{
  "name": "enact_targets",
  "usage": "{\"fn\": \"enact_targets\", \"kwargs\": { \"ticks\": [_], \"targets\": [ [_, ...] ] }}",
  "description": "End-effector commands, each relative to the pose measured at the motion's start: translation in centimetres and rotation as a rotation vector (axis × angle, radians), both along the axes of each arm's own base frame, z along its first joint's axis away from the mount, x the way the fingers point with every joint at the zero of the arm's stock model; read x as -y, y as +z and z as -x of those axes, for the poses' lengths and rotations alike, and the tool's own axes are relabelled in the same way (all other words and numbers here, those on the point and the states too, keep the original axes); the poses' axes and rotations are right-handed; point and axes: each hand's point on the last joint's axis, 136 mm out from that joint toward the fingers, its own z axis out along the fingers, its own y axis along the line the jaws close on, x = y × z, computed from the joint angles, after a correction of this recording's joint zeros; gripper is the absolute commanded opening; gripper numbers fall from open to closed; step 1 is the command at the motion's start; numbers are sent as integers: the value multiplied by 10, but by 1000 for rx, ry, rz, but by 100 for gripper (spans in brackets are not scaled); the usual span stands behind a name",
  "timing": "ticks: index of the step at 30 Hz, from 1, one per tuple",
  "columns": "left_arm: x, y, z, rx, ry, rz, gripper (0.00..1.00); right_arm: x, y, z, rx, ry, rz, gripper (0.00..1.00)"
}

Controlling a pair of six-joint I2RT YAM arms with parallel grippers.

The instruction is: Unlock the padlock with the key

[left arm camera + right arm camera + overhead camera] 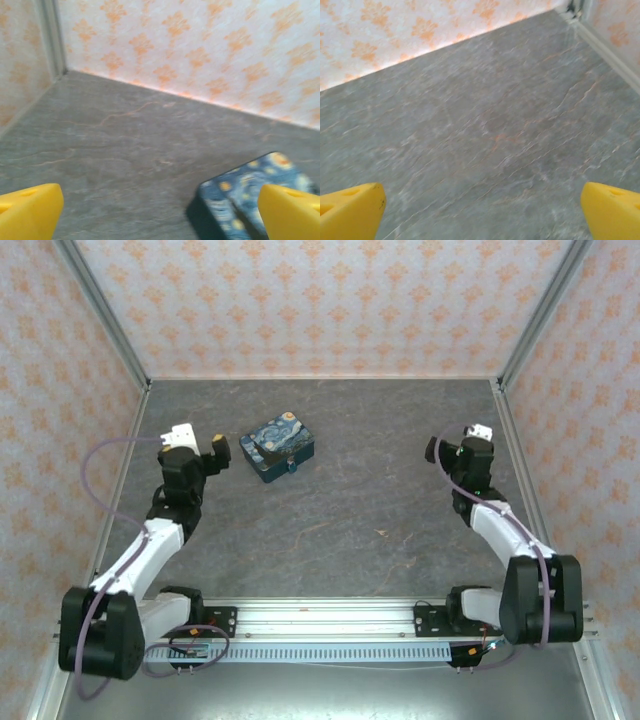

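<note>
Since left gripper (pixel 160 215) and right gripper (pixel 480 215) both gape empty, main risk: likely key (pixel 381 532), a speck lower-right of starry-print box (pixel 278 445), skidding flat under the pinch.

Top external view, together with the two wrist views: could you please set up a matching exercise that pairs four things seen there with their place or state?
Things
1. left gripper
2. right gripper
3. starry-print box
4. aluminium rail

Places or states
A. along the near edge, carrying both arm bases
B. open, on the right side, far from the box
C. lying on the table, left of centre
D. open, close beside the box on its left

Pairs: 1-D, 2-B, 3-C, 4-A.
</note>
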Motion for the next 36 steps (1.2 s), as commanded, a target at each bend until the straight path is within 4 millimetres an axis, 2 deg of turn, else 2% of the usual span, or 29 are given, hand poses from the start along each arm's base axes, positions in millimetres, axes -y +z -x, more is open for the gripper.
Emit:
{"fn": "enact_targets", "kwargs": {
  "ticks": [1,3,9,13,16,21,25,36],
  "targets": [
    [34,-31,22,-157,-95,265,100,-35,-55,57,-360,101,-146,99],
    [60,-31,26,-149,-167,343,100,-51,-62,74,-448,136,-171,100],
    [143,-40,44,-189,-359,443,100,-99,-101,125,-627,223,-180,83],
    [181,-52,55,-204,-438,503,100,-115,-121,147,-687,269,-176,74],
    [200,-60,59,-230,-474,489,100,-127,-132,155,-733,316,-190,68],
    [222,-68,59,-278,-516,458,100,-141,-137,157,-784,374,-179,57],
    [231,-70,57,-288,-528,445,100,-145,-140,156,-808,381,-169,51],
    [232,-76,55,-317,-511,404,100,-153,-144,157,-838,407,-203,40]
  ]
}}
